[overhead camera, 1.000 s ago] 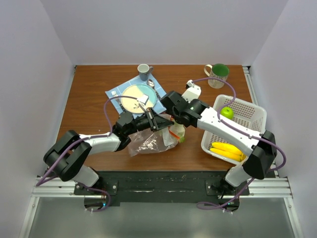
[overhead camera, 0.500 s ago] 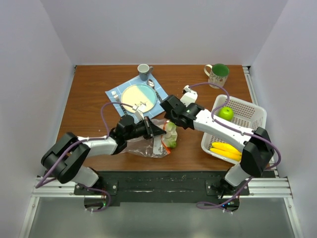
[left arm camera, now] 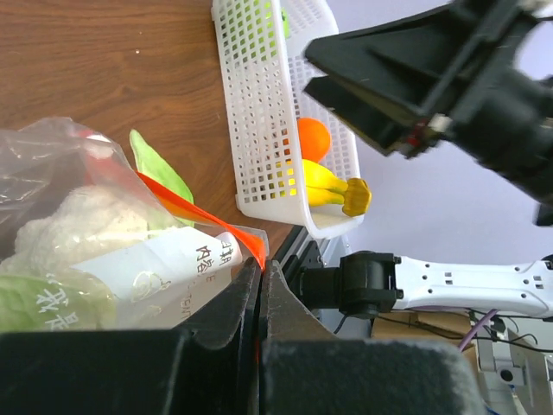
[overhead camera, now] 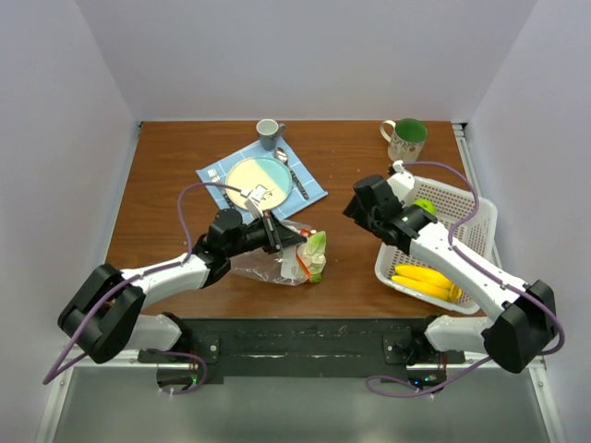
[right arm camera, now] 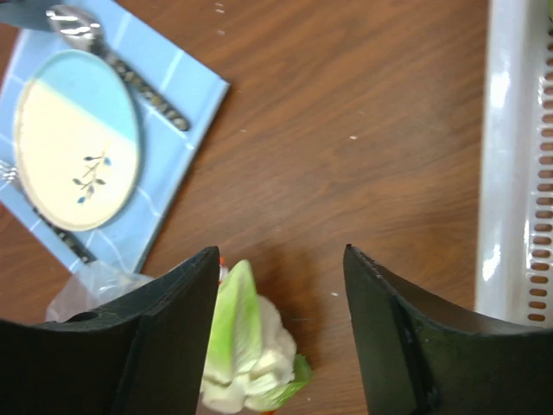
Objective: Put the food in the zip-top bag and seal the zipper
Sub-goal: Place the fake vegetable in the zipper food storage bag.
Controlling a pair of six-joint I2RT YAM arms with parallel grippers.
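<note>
- Where the wooden table (overhead camera: 166,203) reaches its near middle, the zip-top bag (overhead camera: 263,268) is held up by its mouth edge and crinkled, just near of the blue cloth (overhead camera: 309,189), with its mouth turned to the right.
- The zipper (left arm camera: 194,212) is seen as an orange-red strip along that mouth, and it runs down to the tips of the left jaws.
- The pale leafy piece (overhead camera: 316,256) is found at the right end of the mouth. Its whitish part is covered by plastic in the left wrist view, and a green tip is shown beyond the strip. How far in it sits cannot be told.
- The left gripper (left arm camera: 260,270) is pressed together on the bag's mouth edge, with plastic pinched between the jaws.
- The right gripper (right arm camera: 278,255) is held spread with nothing between its fingers, over bare table between the bag and the basket (overhead camera: 466,217).
- The white lattice basket is set at the right. A green apple (overhead camera: 427,207) is held in its far part and bananas (overhead camera: 420,281) in its near part. An orange (left arm camera: 313,138) is shown inside it in the left wrist view.
- A plate (overhead camera: 245,175) and a spoon (overhead camera: 288,164) are laid on the cloth.
- A grey cup (overhead camera: 268,132) is stood just far of the cloth, and a green-lined mug (overhead camera: 404,140) at the far right.
</note>
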